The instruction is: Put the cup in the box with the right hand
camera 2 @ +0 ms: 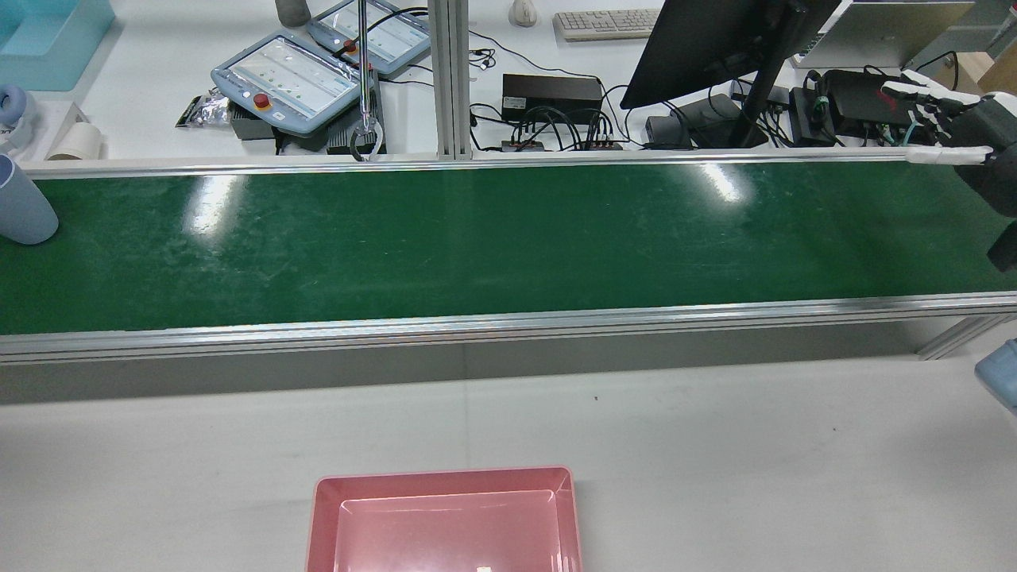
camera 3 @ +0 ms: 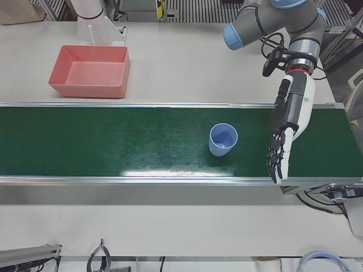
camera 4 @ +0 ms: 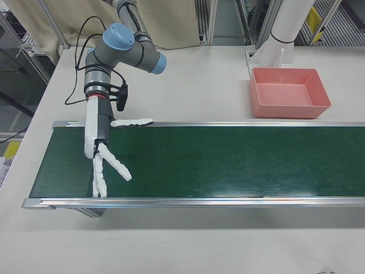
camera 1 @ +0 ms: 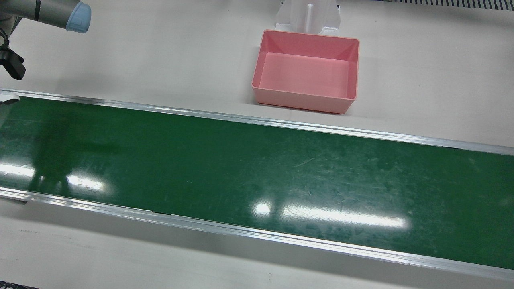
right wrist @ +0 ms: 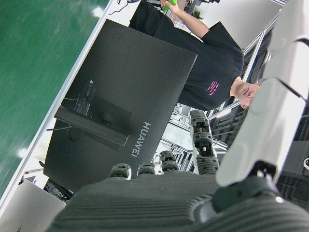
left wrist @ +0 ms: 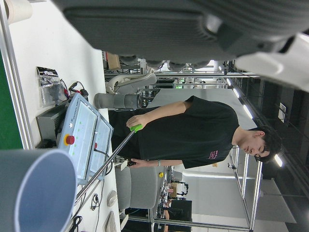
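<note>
One pale blue cup (camera 3: 223, 139) upright on the green conveyor belt (camera 3: 142, 141), mouth open toward the ceiling, long axis vertical, tapering slightly to the base. Seen empty in the left-front view. Positioned toward the robot's left end of the belt, roughly mid-width, touching nothing but the belt. Same cup at the left edge of the rear view (camera 2: 22, 208), partly cut off by the frame.

One pink box (camera 1: 307, 72), rectangular, open-topped, empty, resting on the white surface (camera 1: 160, 60) on the robot's side of the belt, near the middle of the station. Long axis running parallel to the belt. Well apart from the cup.

Left hand (camera 3: 286, 127) stretched over the belt beside the cup, on the side away from the box; near but clear of it. Dark fingers (camera 3: 275, 160) extended and slightly spread, pointing toward the operators' edge, gripping nothing.

Right hand (camera 4: 102, 151) over the opposite end of the belt, well apart from both cup and box. White fingers (camera 4: 118, 165) splayed wide, one (camera 4: 134, 122) jutting sideways along the belt's rail on the robot's side, holding nothing.

Two arms, two hands, one cup, one box counted.

One person in a black shirt (left wrist: 193, 130) visible beyond the station, in the left hand view; one dark monitor (camera 2: 715, 40) on the desk past the belt.
</note>
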Robot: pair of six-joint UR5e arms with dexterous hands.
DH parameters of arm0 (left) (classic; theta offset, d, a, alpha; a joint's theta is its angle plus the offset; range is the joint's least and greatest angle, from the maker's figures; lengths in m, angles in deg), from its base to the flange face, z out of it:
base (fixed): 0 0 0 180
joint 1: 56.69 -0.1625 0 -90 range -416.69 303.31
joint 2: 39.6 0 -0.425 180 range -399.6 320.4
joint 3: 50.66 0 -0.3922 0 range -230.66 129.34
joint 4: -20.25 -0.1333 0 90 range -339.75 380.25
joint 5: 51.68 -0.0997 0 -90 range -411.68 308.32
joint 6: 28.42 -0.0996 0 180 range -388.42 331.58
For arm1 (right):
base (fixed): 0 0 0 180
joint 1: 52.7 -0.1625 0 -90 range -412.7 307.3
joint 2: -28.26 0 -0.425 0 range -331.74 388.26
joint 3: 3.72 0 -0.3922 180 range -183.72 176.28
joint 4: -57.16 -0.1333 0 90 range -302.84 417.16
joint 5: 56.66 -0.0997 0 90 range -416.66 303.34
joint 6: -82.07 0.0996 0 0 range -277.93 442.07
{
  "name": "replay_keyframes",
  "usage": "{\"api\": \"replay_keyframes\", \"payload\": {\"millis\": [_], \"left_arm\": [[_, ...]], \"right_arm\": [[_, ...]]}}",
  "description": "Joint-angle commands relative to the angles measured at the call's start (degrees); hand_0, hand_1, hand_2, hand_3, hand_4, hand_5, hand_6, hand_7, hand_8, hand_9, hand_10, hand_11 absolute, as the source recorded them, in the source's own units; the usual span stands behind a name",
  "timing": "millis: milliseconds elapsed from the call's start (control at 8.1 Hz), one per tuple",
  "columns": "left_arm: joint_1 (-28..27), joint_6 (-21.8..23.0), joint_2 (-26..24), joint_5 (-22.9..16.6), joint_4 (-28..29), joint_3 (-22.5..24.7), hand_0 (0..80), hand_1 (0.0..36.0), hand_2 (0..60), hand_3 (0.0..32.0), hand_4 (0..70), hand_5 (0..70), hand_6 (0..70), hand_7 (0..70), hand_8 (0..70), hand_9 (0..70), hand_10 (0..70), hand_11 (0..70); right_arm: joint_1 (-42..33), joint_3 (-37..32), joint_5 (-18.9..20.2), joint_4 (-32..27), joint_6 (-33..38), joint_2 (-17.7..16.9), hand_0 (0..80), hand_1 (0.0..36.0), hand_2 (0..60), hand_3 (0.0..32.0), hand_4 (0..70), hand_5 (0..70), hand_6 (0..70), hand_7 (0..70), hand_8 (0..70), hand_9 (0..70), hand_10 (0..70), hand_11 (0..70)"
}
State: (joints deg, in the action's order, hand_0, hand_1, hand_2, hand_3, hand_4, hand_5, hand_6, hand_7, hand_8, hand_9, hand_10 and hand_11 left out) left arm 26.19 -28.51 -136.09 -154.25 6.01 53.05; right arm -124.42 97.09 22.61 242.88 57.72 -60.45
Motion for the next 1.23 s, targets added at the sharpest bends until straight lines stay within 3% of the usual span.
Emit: {"api": "replay_keyframes", "payload": {"millis": [0,123,247,370,494,617,741,864,988,1111], "left_arm": [[0.0,0.0,-0.02,0.0,0.0,0.0,0.0,0.0,0.0,0.0,0.0,0.0,0.0,0.0,0.0,0.0,0.0,0.0],[0.0,0.0,-0.02,0.0,0.0,0.0,0.0,0.0,0.0,0.0,0.0,0.0,0.0,0.0,0.0,0.0,0.0,0.0],[0.0,0.0,-0.02,0.0,0.0,-0.09,0.0,0.0,0.0,0.0,0.0,0.0,0.0,0.0,0.0,0.0,0.0,0.0],[0.0,0.0,-0.02,0.0,0.0,0.0,0.0,0.0,0.0,0.0,0.0,0.0,0.0,0.0,0.0,0.0,0.0,0.0],[0.0,0.0,-0.02,0.0,0.0,0.0,0.0,0.0,0.0,0.0,0.0,0.0,0.0,0.0,0.0,0.0,0.0,0.0],[0.0,0.0,-0.02,-0.09,-0.09,0.0,0.0,0.0,0.0,0.0,0.0,0.0,0.0,0.0,0.0,0.0,0.0,0.0],[0.0,0.0,-0.02,0.0,-0.09,0.0,0.0,0.0,0.0,0.0,0.0,0.0,0.0,0.0,0.0,0.0,0.0,0.0],[0.0,0.0,-0.02,0.0,-0.09,0.0,0.0,0.0,0.0,0.0,0.0,0.0,0.0,0.0,0.0,0.0,0.0,0.0],[0.0,0.0,0.07,0.0,0.0,0.0,0.0,0.0,0.0,0.0,0.0,0.0,0.0,0.0,0.0,0.0,0.0,0.0],[0.0,0.0,-0.02,0.0,0.0,0.0,0.0,0.0,0.0,0.0,0.0,0.0,0.0,0.0,0.0,0.0,0.0,0.0]], "right_arm": [[0.17,0.0,0.0,0.0,-0.26,-0.05,46.6,9.5,4.0,3.6,8.7,3.7,2.6,11.1,0.5,3.9,1.2,3.2],[0.61,-0.08,0.0,0.0,-0.44,0.03,45.6,11.3,10.6,3.8,6.4,3.8,2.6,10.7,0.5,3.8,1.3,3.5],[1.31,-0.09,0.0,0.0,-0.79,0.03,47.3,11.6,7.0,5.2,6.2,4.2,2.4,10.0,0.4,3.5,1.4,3.7],[1.4,-0.09,0.0,0.0,-1.75,0.03,47.3,11.6,7.0,5.2,6.2,4.2,2.4,10.0,0.4,3.5,1.4,3.7],[1.41,-0.09,0.0,0.0,-1.84,0.12,46.1,15.7,21.2,12.4,2.5,4.5,1.5,8.9,0.1,2.9,1.4,3.7],[1.41,-0.09,0.0,0.0,-2.28,0.9,46.1,13.7,17.5,12.6,5.6,4.1,1.3,8.5,0.0,2.4,1.5,3.8],[1.49,-0.09,0.09,0.09,-2.54,1.26,45.6,13.7,20.9,8.8,9.7,3.7,1.7,9.6,0.0,1.5,1.7,4.0],[1.58,-0.09,0.09,0.09,-2.55,1.35,44.5,15.6,28.8,7.6,8.8,3.7,1.8,9.9,0.0,1.6,1.8,4.1],[1.58,-0.09,0.09,0.0,-2.55,1.35,44.5,15.6,28.8,7.6,8.8,3.7,1.8,9.9,0.0,1.6,1.8,4.1],[1.67,-0.09,0.09,0.0,-2.55,1.61,45.2,14.8,25.9,2.0,13.2,3.7,2.7,11.8,0.0,2.4,2.1,4.5]]}}
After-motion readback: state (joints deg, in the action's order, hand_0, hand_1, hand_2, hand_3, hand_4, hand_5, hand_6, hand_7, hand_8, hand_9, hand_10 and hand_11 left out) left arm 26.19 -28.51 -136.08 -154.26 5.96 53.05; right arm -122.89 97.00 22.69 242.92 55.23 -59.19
